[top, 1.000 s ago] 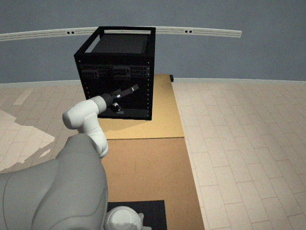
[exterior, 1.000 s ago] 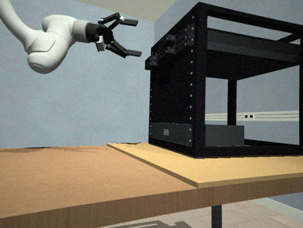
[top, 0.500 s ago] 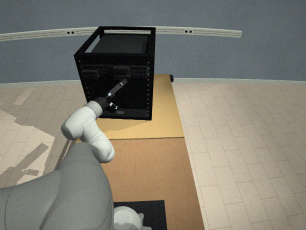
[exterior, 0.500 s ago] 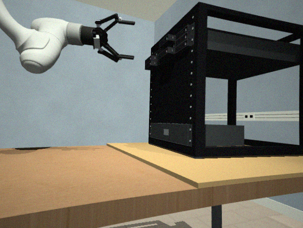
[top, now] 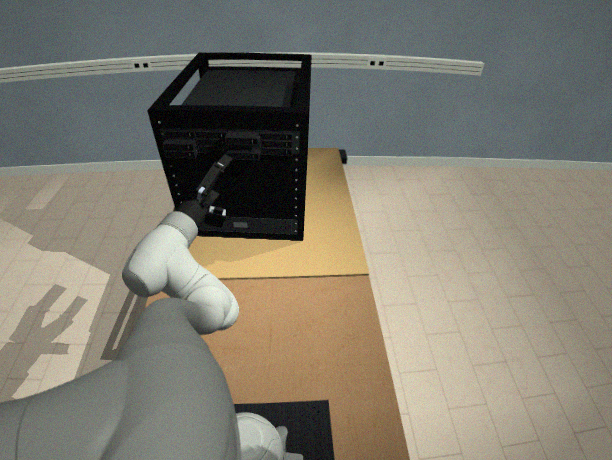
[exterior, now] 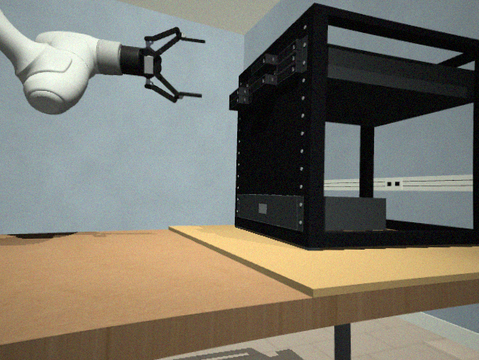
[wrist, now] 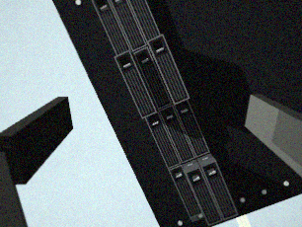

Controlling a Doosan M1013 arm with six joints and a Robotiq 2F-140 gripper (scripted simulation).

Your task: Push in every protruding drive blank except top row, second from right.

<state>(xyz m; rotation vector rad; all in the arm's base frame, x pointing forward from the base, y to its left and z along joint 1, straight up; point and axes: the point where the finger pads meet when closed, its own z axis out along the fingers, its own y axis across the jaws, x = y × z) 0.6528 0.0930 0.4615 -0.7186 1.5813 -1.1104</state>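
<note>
Your gripper (top: 223, 186) (exterior: 203, 68) (wrist: 159, 112) is spread wide, empty; in the exterior view, the rack (top: 303, 200) (exterior: 317, 137) (wrist: 99, 94) stands at three o'clock. Best close the fingers, then press the leftmost jutting drive blanks (top: 179, 149) (exterior: 243, 98) (wrist: 209, 189) singly, straight and gently.
</note>
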